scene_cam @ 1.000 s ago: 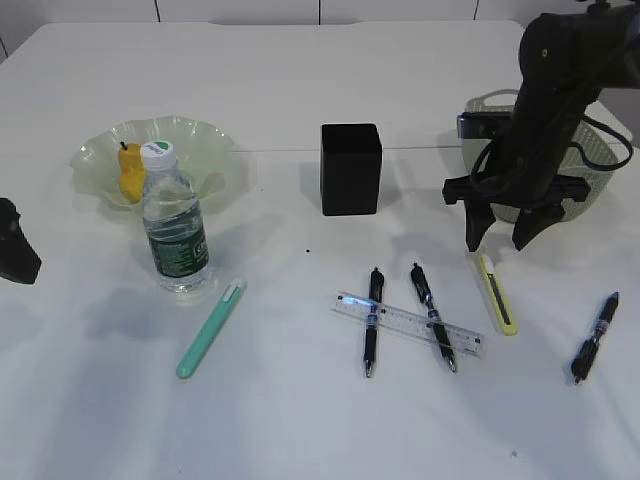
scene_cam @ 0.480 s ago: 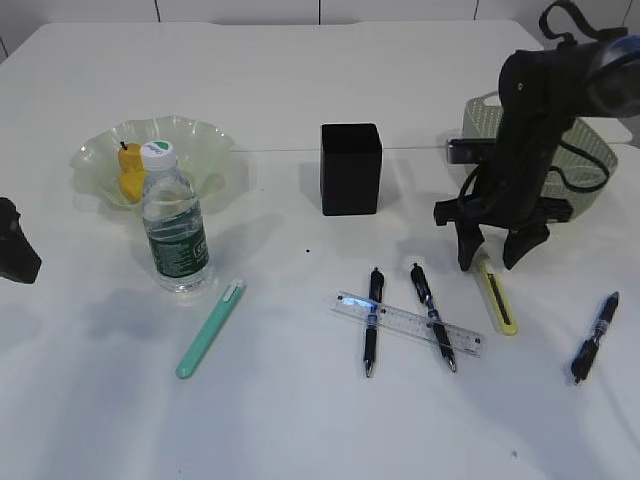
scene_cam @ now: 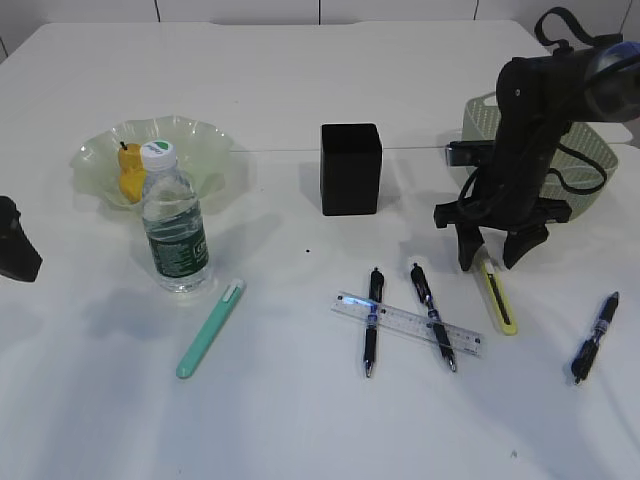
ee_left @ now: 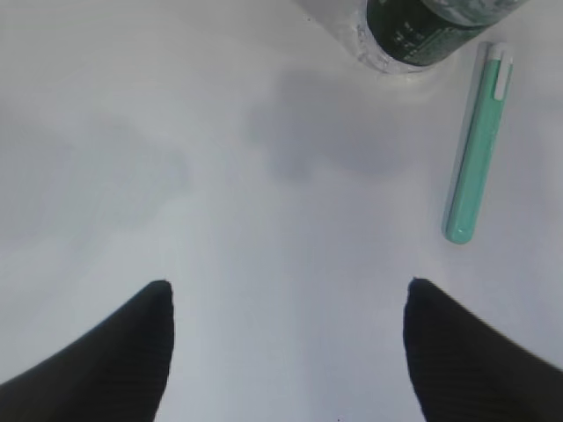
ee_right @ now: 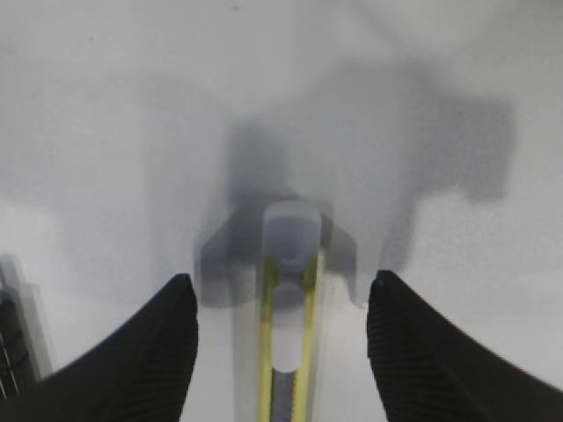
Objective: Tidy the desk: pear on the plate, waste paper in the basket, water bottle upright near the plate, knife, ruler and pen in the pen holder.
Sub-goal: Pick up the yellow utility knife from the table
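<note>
knife [ee_right: 287,352], lower end cut off

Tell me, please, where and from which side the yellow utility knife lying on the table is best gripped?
Probably from straight above, across its narrow width, near the grey end. The yellow utility knife lies flat on the table, long and slim, so only its two long edges offer opposing faces. The open right gripper already straddles that end, one finger on each side, with no neighbour touching the knife.

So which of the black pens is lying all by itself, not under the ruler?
The black pen at the far right, past the yellow knife. It touches nothing, while the other two black pens both lie under the clear ruler.
</note>
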`<state>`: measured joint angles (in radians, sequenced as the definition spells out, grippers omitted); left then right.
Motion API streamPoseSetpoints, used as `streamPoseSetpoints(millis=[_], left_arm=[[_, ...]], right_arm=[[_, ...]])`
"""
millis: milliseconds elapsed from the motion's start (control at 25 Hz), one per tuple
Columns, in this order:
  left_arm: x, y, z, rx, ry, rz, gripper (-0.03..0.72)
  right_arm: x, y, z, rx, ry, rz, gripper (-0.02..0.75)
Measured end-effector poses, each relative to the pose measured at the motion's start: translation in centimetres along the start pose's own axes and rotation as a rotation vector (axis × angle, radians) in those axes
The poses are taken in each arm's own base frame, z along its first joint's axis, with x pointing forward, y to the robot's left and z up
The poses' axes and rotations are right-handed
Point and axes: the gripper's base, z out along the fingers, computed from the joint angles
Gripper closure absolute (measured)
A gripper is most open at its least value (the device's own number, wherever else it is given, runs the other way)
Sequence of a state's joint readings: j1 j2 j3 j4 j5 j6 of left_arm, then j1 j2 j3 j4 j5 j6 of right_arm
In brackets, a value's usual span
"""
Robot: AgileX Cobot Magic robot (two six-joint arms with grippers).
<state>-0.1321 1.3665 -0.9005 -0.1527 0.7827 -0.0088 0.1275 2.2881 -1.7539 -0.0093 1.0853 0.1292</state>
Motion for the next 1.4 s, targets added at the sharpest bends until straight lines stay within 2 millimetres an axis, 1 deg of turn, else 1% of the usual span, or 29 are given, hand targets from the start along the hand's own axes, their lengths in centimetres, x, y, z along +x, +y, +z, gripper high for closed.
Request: streamPoseSetpoints(millis=[320, 600, 760, 1000, 1080, 1240, 1400], left_arm=[[-0.04, 0.00, 0.00, 0.000, -0.004, 0.000, 0.112], [-0.04, 0.00, 0.00, 0.000, -0.004, 0.000, 0.113], [-0.04, 0.00, 0.00, 0.000, -0.004, 0.000, 0.113], [-0.04, 0.00, 0.00, 0.000, -0.005, 0.000, 0.113], [-0.04, 0.00, 0.00, 0.000, -0.005, 0.000, 0.113], [-0.06, 0.00, 0.00, 0.000, -0.007, 0.000, 0.113], [-0.06, 0.00, 0.00, 0.000, -0.007, 0.000, 0.113]], right_arm=[[-0.02, 0.00, 0.09, 0.000, 0.000, 0.001, 0.297], [-0.02, -0.01, 0.14, 0.002, 0.001, 0.004, 0.407], [-0.07, 0.00, 0.74, 0.003, 0.012, 0.003, 0.466], [-0.16, 0.01, 0.65, 0.003, 0.006, 0.005, 0.502], [-0.16, 0.01, 0.65, 0.003, 0.006, 0.005, 0.522], [-0.16, 0.01, 0.65, 0.003, 0.006, 0.005, 0.584], [-0.16, 0.01, 0.65, 0.003, 0.006, 0.005, 0.605]])
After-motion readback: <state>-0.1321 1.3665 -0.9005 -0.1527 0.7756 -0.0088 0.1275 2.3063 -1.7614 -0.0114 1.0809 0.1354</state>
